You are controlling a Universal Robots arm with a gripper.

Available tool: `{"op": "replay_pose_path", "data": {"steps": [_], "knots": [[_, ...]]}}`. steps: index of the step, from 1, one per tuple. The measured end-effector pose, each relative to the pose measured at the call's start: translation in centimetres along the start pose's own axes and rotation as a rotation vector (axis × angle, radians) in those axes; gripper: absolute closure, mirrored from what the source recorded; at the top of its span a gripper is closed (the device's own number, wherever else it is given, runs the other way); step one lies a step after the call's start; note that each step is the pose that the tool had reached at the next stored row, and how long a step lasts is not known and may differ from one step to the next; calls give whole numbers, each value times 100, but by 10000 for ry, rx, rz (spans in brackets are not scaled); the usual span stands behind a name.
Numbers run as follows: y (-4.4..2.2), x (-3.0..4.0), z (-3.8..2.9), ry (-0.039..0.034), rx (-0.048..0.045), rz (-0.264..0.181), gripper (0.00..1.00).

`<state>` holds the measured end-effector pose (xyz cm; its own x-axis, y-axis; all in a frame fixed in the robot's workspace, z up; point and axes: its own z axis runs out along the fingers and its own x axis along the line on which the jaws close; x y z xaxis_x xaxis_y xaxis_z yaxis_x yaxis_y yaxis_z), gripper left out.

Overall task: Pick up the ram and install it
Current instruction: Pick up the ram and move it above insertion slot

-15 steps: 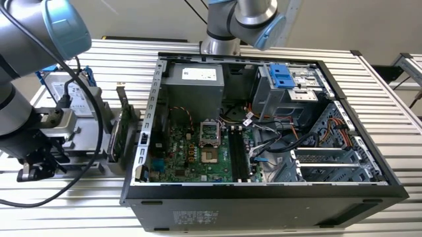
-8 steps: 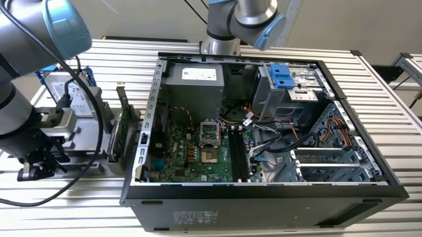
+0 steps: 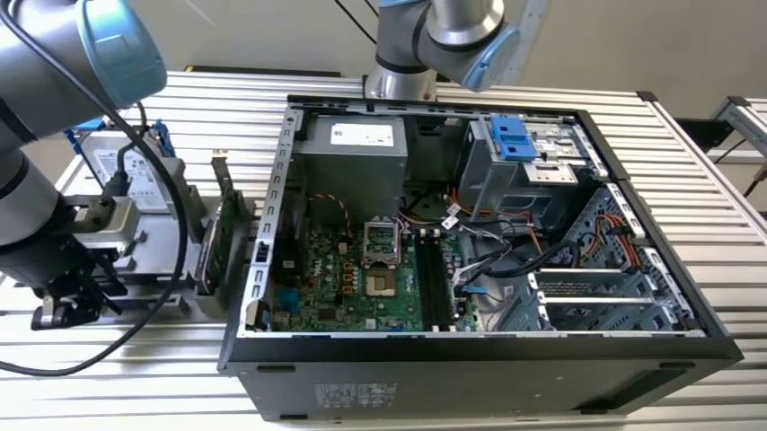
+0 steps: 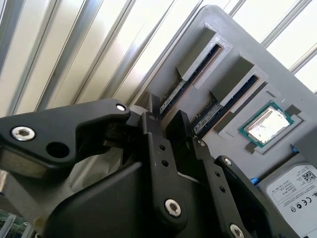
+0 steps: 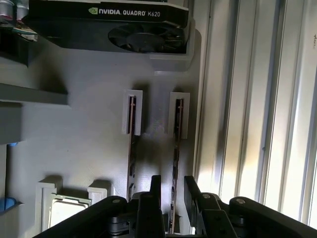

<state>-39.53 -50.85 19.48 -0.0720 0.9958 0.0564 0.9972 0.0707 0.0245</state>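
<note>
Jaws: spread. In the first wrist view I see one fingertip (image 5: pixel 155 184) on each side of the ram (image 5: pixel 175 144); I can't tell if they touch it.
Ram: stands on edge in a slot of the gray holder (image 5: pixel 89 148), not lifted. It is the stick nearer the holder's edge.
Second stick (image 5: pixel 131 148): in the neighbouring slot, parallel and outside the jaws.
Graphics card (image 5: pixel 143 34): beyond the far ends of both sticks, on the same holder.
Processor (image 4: pixel 265 124): sits in its own recess in the holder, past the second stick.
Hard drive (image 4: pixel 297 183): just beside the processor.
Computer case (image 3: pixel 480 359): lies open on the slatted bench (image 3: pixel 719 180), to the exterior view's right of the holder.
Motherboard (image 3: pixel 348 278): inside the case, and its long memory slots (image 3: pixel 434 278) look bare to me.
</note>
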Motion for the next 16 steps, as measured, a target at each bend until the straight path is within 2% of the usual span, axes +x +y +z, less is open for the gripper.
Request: {"op": "replay_pose_path", "data": {"steps": [1, 2, 16], "knots": [[0, 0, 0, 1, -1, 0, 0], [0, -1, 1, 1, -1, 0, 100], [0, -4, 0, 1, 0, 0, 100]]}}
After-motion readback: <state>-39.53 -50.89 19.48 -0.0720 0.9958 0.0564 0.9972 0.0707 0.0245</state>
